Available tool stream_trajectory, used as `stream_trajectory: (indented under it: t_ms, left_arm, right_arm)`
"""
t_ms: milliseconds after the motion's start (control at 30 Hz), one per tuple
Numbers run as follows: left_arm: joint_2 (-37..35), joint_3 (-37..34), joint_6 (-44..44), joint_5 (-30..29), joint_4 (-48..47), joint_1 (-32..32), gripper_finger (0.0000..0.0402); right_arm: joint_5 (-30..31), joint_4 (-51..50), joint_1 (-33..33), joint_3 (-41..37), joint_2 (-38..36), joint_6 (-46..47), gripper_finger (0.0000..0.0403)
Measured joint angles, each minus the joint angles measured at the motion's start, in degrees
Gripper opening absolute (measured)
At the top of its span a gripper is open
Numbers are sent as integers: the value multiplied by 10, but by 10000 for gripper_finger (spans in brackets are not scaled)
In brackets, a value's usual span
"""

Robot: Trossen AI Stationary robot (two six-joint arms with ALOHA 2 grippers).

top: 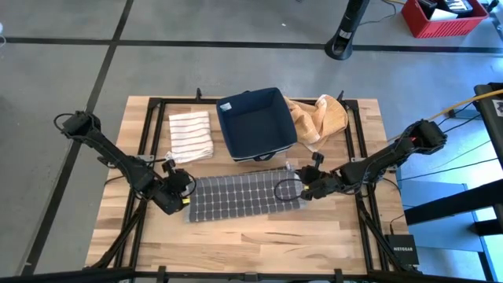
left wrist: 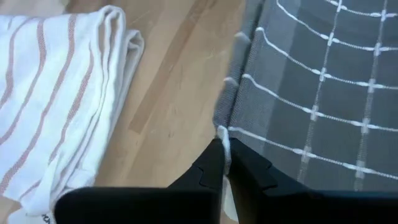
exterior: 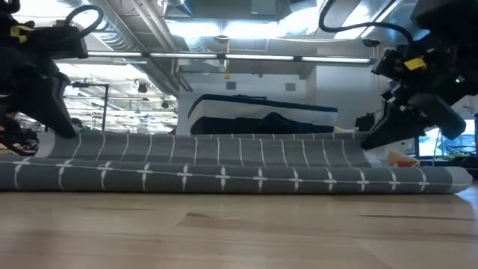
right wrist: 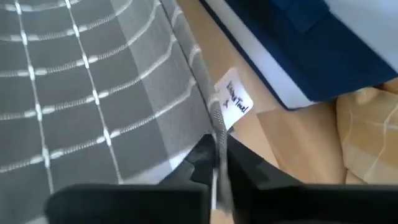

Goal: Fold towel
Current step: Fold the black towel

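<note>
A grey towel with a white grid lies across the table's middle. In the low view the grey towel shows a rounded fold along its near side on the table and an upper layer rising toward the far side. My left gripper is shut on its left edge, and my right gripper is shut on its right edge. A white label sticks out of the right edge just beyond the right fingers. My left gripper pinches the towel's left side edge between its two fingers, coming slanted down from the table's left. The cloth there is held a little above the table; one layer or several, I cannot tell. My right gripper pinches the towel's right side edge between its two fingers, just short of the white label, coming from the table's right. The edge runs on between the fingers and stands off the wood.
A folded white towel with red stripes lies left of a dark blue bin at the far side. A tan cloth lies crumpled right of the bin. Bare wood stretches along the near edge.
</note>
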Motion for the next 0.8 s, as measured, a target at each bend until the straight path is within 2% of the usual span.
stream_trajectory:
  t_ms: [100, 267, 400, 467, 633, 800]
  left_arm:
    - [0, -1, 20, 6, -1, 0, 34]
    - [0, 3, 14, 8, -19, 6, 90]
    - [0, 37, -20, 37, -22, 16, 119]
    - [0, 43, -21, 39, 23, 14, 123]
    - [17, 7, 41, 75, 167, 12, 118]
    - [61, -23, 6, 142, 180, 12, 110]
  right_arm:
    - [1, -3, 0, -1, 8, -2, 75]
    - [-2, -21, 0, 8, 10, -5, 140]
    - [-51, -64, 0, 58, 7, -3, 175]
    - [-90, -51, 0, 74, 7, -3, 185]
    - [-147, 71, 0, 69, 31, -18, 189]
    - [-140, 26, 0, 68, 72, -9, 181]
